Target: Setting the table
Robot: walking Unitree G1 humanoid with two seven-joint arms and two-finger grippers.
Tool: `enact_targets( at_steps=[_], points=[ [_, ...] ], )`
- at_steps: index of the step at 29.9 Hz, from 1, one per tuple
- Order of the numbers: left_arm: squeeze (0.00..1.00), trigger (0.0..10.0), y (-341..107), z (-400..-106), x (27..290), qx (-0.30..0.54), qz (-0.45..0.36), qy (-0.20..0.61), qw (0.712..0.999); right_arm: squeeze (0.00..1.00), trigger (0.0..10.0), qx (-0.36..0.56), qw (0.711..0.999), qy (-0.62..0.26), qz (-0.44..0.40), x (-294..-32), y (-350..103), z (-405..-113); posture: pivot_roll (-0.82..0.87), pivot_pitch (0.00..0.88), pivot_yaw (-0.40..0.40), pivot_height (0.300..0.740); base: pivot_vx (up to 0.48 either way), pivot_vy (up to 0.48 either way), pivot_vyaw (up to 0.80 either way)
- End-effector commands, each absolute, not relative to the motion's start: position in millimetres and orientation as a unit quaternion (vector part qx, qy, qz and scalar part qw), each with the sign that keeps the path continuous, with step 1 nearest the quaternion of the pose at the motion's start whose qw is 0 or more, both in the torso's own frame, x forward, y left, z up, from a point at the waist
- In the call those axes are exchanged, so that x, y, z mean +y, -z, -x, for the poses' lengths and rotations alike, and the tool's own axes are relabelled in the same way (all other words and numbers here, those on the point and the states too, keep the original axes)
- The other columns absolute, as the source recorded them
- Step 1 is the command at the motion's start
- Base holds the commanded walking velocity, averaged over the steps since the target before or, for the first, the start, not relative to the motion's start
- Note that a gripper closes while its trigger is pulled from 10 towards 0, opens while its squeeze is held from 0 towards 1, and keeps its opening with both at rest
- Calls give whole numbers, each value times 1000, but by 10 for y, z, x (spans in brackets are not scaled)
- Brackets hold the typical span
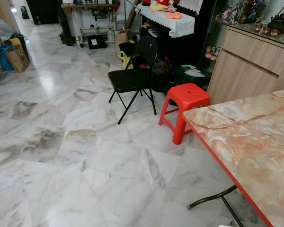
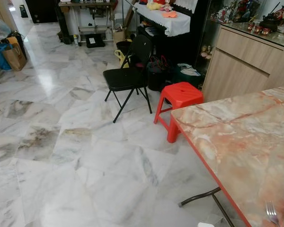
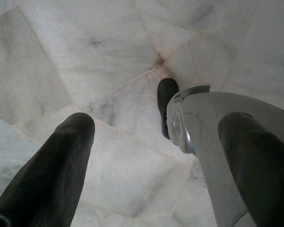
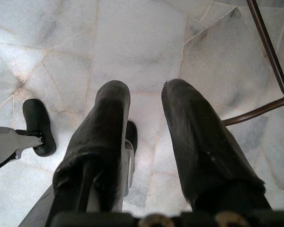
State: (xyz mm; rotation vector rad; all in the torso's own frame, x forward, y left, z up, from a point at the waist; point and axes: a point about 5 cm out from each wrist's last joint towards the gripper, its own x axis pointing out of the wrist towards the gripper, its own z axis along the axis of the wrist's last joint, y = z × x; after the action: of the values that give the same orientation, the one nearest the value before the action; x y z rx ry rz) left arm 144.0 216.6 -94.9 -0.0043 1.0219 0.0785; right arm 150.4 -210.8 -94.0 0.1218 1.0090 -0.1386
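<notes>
Fork (image 2: 271, 212) on marble table (image 2: 246, 137), red stool (image 2: 179, 97) beside

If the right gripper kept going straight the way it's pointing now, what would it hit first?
Probably the white marble floor. The right gripper points down at bare tile, its fingers apart with nothing between them. The dark metal table leg lies off to one side of that line, though depth is hard to judge.
</notes>
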Motion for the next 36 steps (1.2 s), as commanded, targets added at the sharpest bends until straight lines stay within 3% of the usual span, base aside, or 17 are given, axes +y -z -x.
enact_targets(
  at_steps=[1,11,12,16,28,36],
  points=[
    [0,10000,957,-1417,2184,497,-2,-37,867,0,10000,485,870,65,-56,-2105,944,-1495,10,0,-5,740,0,0,0],
    [0,10000,956,-1419,2182,497,-2,-37,867,0,10000,486,869,63,-63,-2097,947,-1491,0,0,0,740,0,0,0],
    [0,10000,939,-1400,2284,497,-9,-38,867,0,10000,479,871,57,-87,-2033,956,-1485,2,0,30,740,0,0,0],
    [0,10000,931,-1383,2337,496,-10,-41,868,0,10000,473,872,70,-103,-2019,959,-1479,2,0,27,740,0,0,0],
    [0,10000,930,-1507,2158,490,-6,-32,871,0,10000,474,870,84,-104,-2038,961,-1472,2,0,24,740,0,0,0],
    [0,10000,949,-1407,2227,495,-7,-35,868,0,10000,477,868,87,-106,-2044,964,-1466,-1,0,23,740,0,0,-800]
  ],
)
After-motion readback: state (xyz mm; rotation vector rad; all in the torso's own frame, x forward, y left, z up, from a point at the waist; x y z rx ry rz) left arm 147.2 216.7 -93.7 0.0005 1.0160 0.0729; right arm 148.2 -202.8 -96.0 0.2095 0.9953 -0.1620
